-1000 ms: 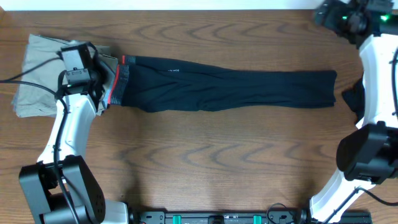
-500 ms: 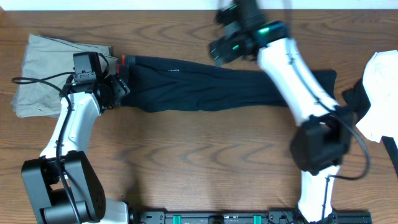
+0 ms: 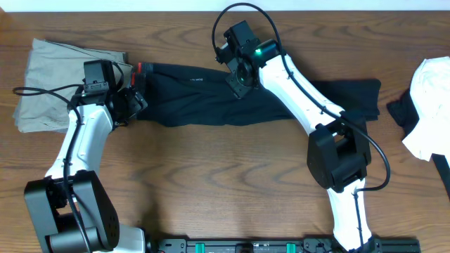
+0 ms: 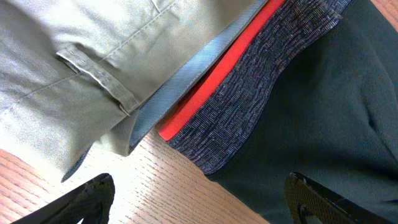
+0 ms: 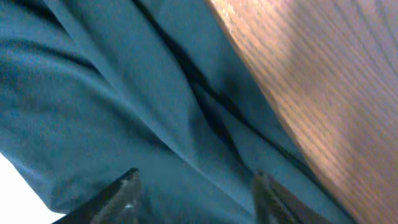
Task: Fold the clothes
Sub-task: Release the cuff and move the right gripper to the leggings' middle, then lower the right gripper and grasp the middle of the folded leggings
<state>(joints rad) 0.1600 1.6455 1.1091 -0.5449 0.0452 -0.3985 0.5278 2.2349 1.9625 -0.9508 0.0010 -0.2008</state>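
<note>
The black leggings [image 3: 211, 102] lie stretched flat across the table, the red-and-grey waistband [image 3: 138, 69] at the left, the leg ends at the right. My left gripper [image 3: 133, 104] is open and empty just above the waistband's front corner; its wrist view shows the waistband [image 4: 249, 93] over bare wood between the fingers [image 4: 199, 205]. My right gripper [image 3: 238, 79] is closing, about half open, and hovers low over the upper thigh part of the leggings; its wrist view shows only dark fabric [image 5: 124, 93] between the fingers [image 5: 196, 193].
Folded khaki trousers [image 3: 49, 81] lie at the far left, their edge under the waistband. A white garment [image 3: 429, 119] and a small dark item [image 3: 401, 111] lie at the right edge. Cables loop above the right arm.
My right arm swung from the far right corner to the left, over the leggings' upper part. The left gripper shifted slightly right to the waistband. The white garment came into view.
</note>
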